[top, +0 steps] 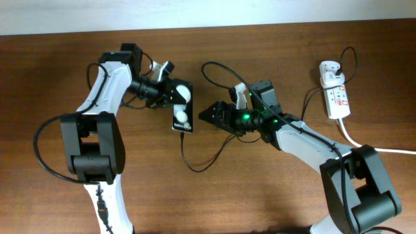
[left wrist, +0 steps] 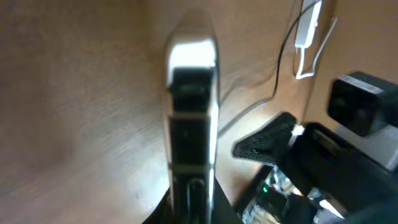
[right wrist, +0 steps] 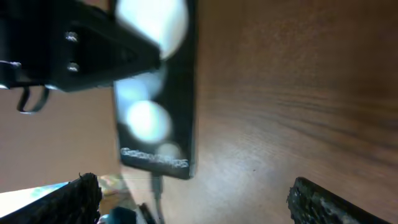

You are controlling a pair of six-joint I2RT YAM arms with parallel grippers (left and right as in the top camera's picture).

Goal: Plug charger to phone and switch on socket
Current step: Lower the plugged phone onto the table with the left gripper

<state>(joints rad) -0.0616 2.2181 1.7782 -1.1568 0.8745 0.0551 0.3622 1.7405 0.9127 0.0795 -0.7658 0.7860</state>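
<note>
One phone (top: 182,108), one charger (top: 196,169), one socket (top: 336,97).

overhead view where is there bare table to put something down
Bare wood on the brown wooden table outside the left arm, and at the front between it and the right arm. Crowded in the middle: small black glossy smartphone, thin black charger cable. Far right holds the white power strip.

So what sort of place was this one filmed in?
Probably an indoor robotics test bench: a wooden table with a left arm and a right arm working at it, and only a phone and a socket set out.
</note>
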